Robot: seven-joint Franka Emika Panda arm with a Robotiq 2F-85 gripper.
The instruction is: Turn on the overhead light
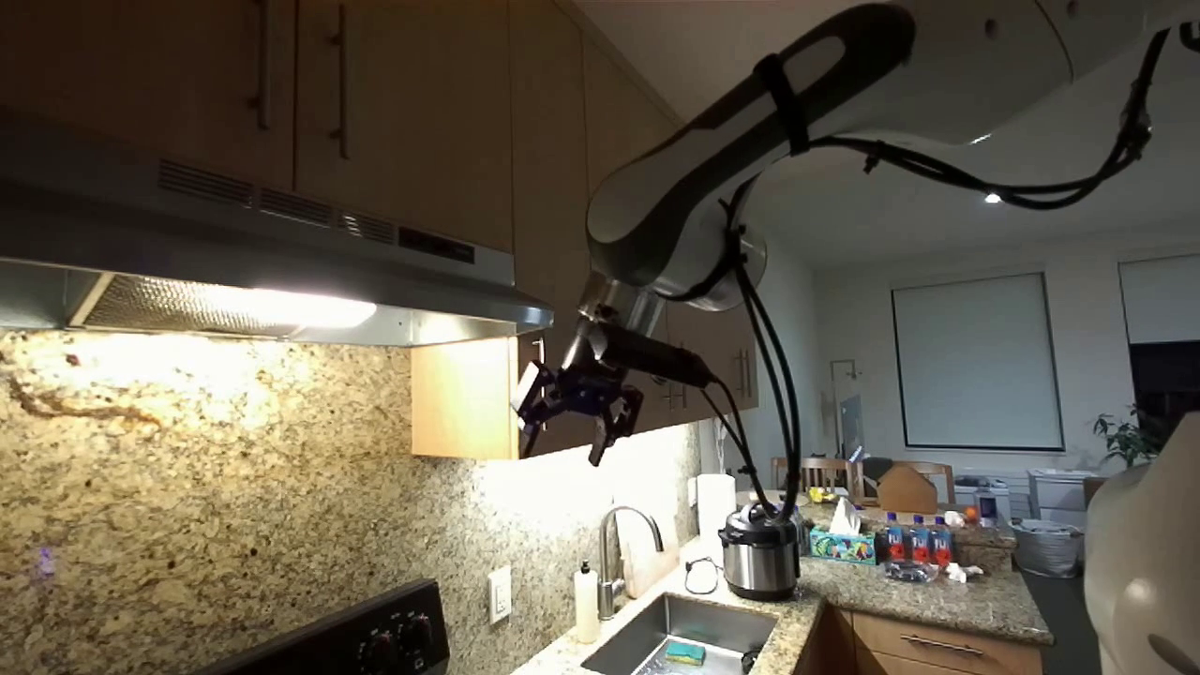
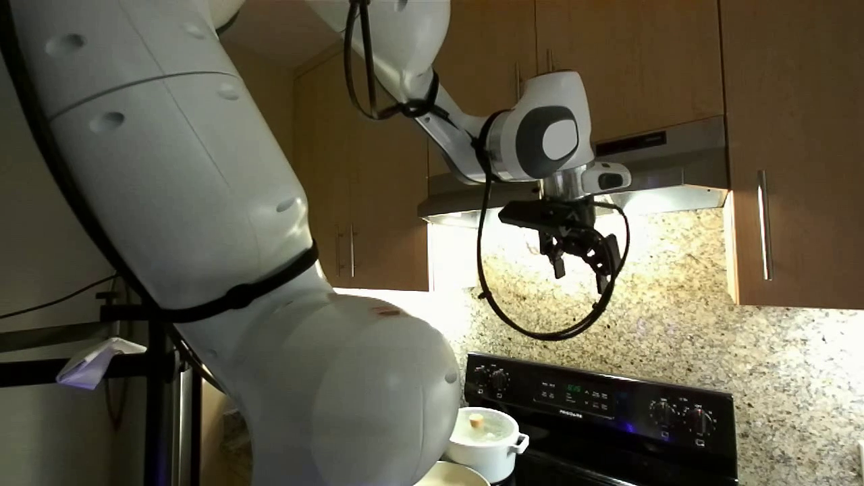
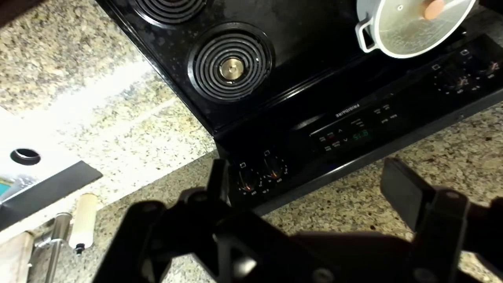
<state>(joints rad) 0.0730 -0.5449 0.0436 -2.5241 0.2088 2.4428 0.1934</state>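
Note:
The overhead light (image 1: 309, 307) glows warm white on the underside of the stainless-steel range hood (image 1: 375, 277), brightening the granite wall below. A dark control strip (image 1: 436, 245) is set into the hood's front face. That strip also shows on the hood (image 2: 695, 158) in an exterior view, partly behind the arm. My gripper (image 1: 563, 452) points downward, slightly lower than the hood's front lip and apart from it. In an exterior view the gripper (image 2: 580, 278) overlaps the lit wall under the hood. Seen from the wrist, the gripper (image 3: 304, 169) is open, with nothing between its fingers.
Below are the black stove panel (image 2: 601, 405) and a white lidded pot (image 2: 482, 445). Wooden cabinets (image 1: 403, 112) rise above the hood. A black cable loop (image 2: 540, 334) hangs from the arm. A faucet (image 1: 605, 553), soap bottle (image 1: 586, 605) and pressure cooker (image 1: 761, 558) stand by the sink.

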